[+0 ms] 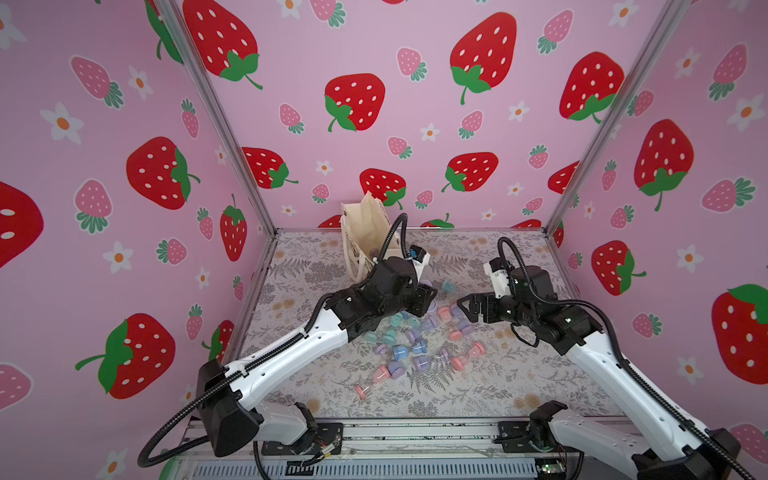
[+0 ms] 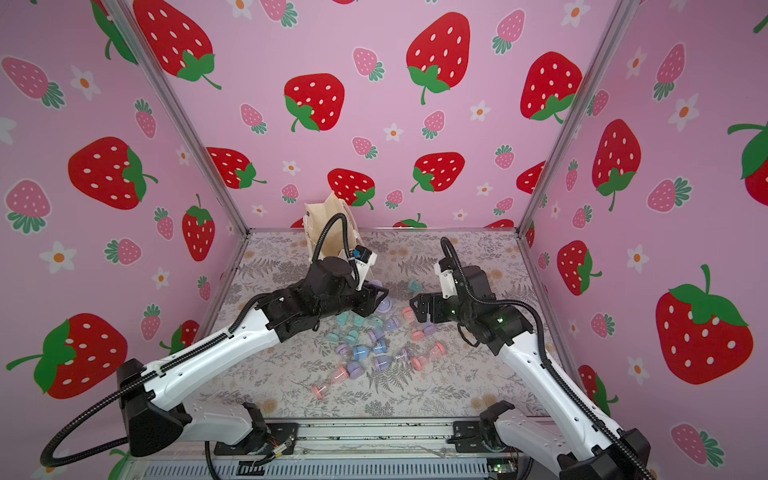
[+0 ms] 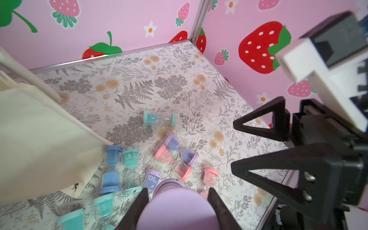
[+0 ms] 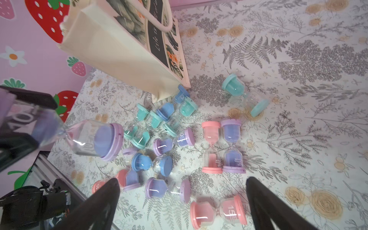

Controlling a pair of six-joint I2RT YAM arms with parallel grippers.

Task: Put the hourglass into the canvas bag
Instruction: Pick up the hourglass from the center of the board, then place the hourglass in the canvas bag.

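Both top views: the left gripper clamps a purple hourglass above the loose hourglasses, likely for carrying to the canvas bag just beyond (the arm partly hides it). Left wrist view: only the hourglass's cap shows. Right wrist view: the right gripper hangs wide, empty.

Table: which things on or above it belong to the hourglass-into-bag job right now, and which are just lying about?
Job: purple hourglass, clamped in the left gripper; canvas bag near the back wall.
Lying about: pile of loose hourglasses on the table; lone teal hourglass apart from it; right gripper, open and empty.
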